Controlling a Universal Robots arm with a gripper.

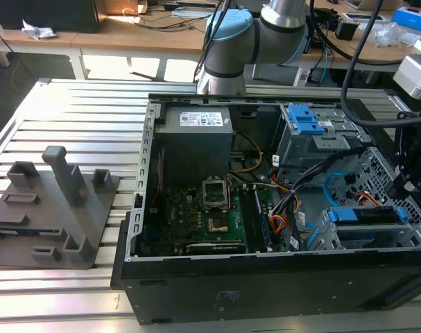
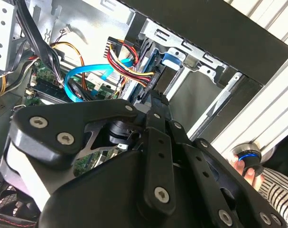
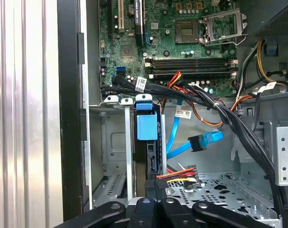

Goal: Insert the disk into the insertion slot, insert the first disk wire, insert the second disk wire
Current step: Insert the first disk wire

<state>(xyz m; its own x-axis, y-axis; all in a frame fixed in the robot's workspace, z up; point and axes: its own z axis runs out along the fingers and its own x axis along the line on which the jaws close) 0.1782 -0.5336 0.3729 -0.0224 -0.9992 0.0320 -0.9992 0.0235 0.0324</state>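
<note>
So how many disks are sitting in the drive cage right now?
1: the disk, in its blue carrier, sits in the drive cage at the exterior view's right. Part of the cage is hidden, so another is possible.

Ribbed aluminium table (image 1: 71,104), cluttered wooden desk (image 1: 120,31) behind, sunlit

My grey-and-blue arm (image 1: 227,41) arches across the exterior view's top; its black pincer (image 2: 155,100) points down, fingers (image 2: 156,128) pressed together.
</note>
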